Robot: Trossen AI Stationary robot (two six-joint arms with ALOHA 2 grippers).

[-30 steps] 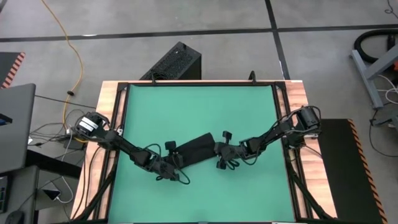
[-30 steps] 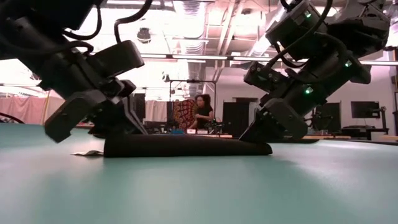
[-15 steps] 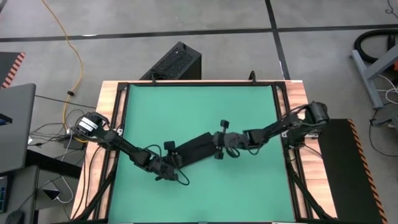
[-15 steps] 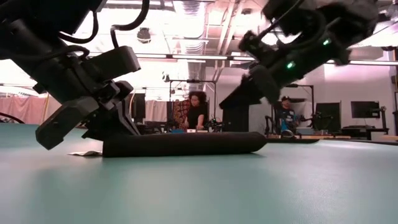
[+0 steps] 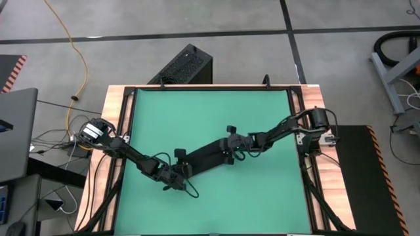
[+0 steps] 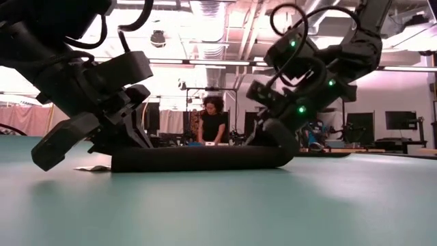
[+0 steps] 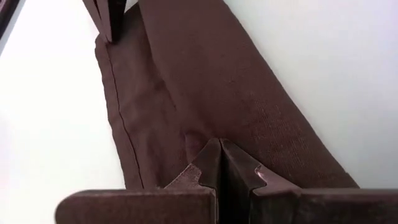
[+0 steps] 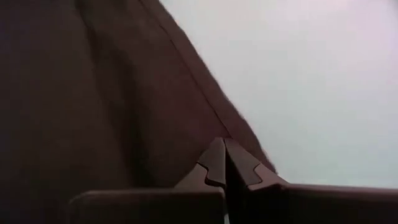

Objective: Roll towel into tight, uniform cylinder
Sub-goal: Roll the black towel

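The black towel (image 5: 205,155) lies rolled into a long, thin roll on the green mat (image 5: 210,111), slanting from near left to far right; it also shows in the low view (image 6: 198,158). Its small white tag (image 6: 95,167) lies on the mat at the left end. My left gripper (image 5: 178,164) is shut at the roll's left end. My right gripper (image 5: 231,145) is shut at the roll's right end, which curls up a little (image 6: 283,147). My left gripper presses its shut fingertips (image 7: 211,155) on the roll's left end (image 7: 205,124), slanting down from the near left. The roll lies on the mat. My right gripper has its shut fingertips (image 8: 217,155) on the roll's right end (image 8: 186,134), near its edge, slanting down from the right.
A black ribbed box (image 5: 184,65) stands on the floor beyond the table's far edge. The mat is framed by a black rail and wooden border (image 5: 298,111). People stand in the room behind the table (image 6: 213,123).
My right gripper has lifted off the roll's right end, swung up and toward the table's far edge, and come down on that end again farther left. The roll's right end, flat and tapered before, now curls up rounded.
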